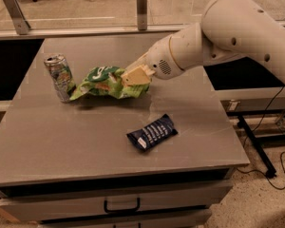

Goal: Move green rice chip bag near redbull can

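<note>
The green rice chip bag [103,82] is light green with a dark green logo and hangs crumpled just above the grey table [85,137], its left tip touching or almost touching the redbull can [59,77]. The can stands upright at the left, silver and blue, dented. My gripper [133,76] reaches in from the right on the white arm [228,32] and sits at the bag's right end, its cream fingers against the bag.
A dark blue packet with white stripes [152,132] lies toward the table's front, right of centre. A drawer with a black handle [121,206] is below the table's front edge. Metal rail posts [141,6] stand behind. Cables [270,170] lie on the floor at right.
</note>
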